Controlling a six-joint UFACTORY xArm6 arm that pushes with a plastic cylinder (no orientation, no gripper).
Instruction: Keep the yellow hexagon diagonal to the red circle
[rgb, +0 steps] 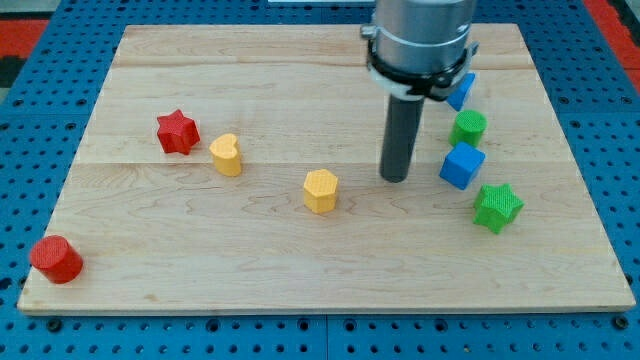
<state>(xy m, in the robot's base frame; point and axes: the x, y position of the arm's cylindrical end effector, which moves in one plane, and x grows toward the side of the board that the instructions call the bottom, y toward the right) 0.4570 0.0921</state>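
One dark rod is seen coming down from the arm's grey collar (418, 40); my tip (395, 179) is set on the board at centre-right, touching no block. No pincer is fitted, so an open or closed state cannot be told. The yellow hexagon (321, 190) is placed near the tip, toward the view's left and slightly lower, apart from it. The blue cube (461, 165) is found just off the tip toward the view's right.

The surface is a pale wooden board (250, 80) with visible plank seams, laid on a blue perforated table (30, 90); a red strip is glimpsed at both top corners. No writing or labels can be read.

The red circle (56, 259), a short cylinder, is located at the board's bottom-left corner, well apart from the hexagon, lower and far left of it. A yellow heart (227, 154) and a red star (177, 131) are set close together at mid-left. Along the right, a second blue block (462, 90) is partly hidden by the collar, with a green cylinder (468, 127) below it and a green star (497, 206) lowest. Between hexagon and circle only bare board is seen.
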